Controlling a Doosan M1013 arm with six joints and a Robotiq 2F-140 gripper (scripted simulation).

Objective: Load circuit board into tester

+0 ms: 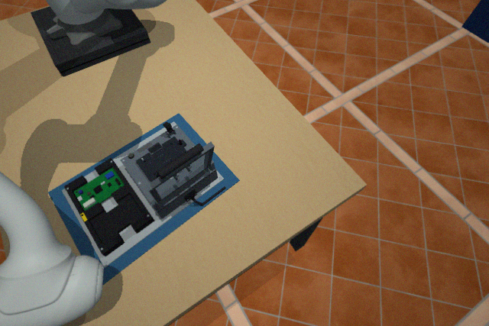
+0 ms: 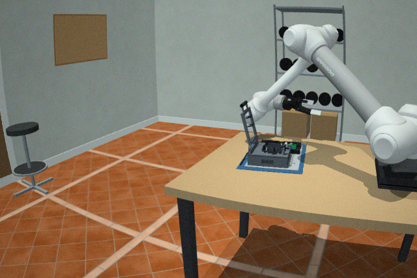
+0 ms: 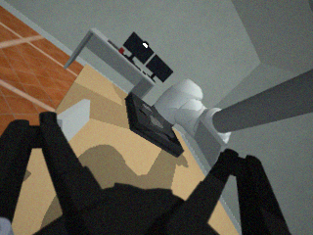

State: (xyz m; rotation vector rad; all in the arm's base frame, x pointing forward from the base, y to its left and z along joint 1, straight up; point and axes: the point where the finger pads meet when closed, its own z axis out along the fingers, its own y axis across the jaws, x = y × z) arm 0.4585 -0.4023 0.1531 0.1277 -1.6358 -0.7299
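The green circuit board [image 1: 103, 187] [image 2: 294, 146] lies face up in one pocket of the black tray [image 1: 95, 231]; its white connector [image 1: 89, 201] is at the end nearer the yellow mark. The other pocket is empty. The grey tester [image 1: 132, 169] [image 2: 268, 161] stands beside the tray, its lid [image 2: 249, 124] [image 1: 182, 161] raised nearly upright with a dark handle [image 2: 244, 103] at its free edge. The black latch hook [image 1: 169, 127] stands opposite the hinge. The dark plate shows no board. My gripper [image 2: 311, 107] [image 3: 145, 119] is open and empty, tilted sideways above the table, well away from tray and tester.
Tray and tester stand on a blue and light grey mat [image 1: 75, 231] [image 2: 296, 170] near a table edge. A bent dark rod [image 1: 208, 198] sticks out behind the lid's hinge. The robot's black base [image 1: 98, 44] [image 3: 152, 126] stands farther back on the table [image 1: 252, 156].
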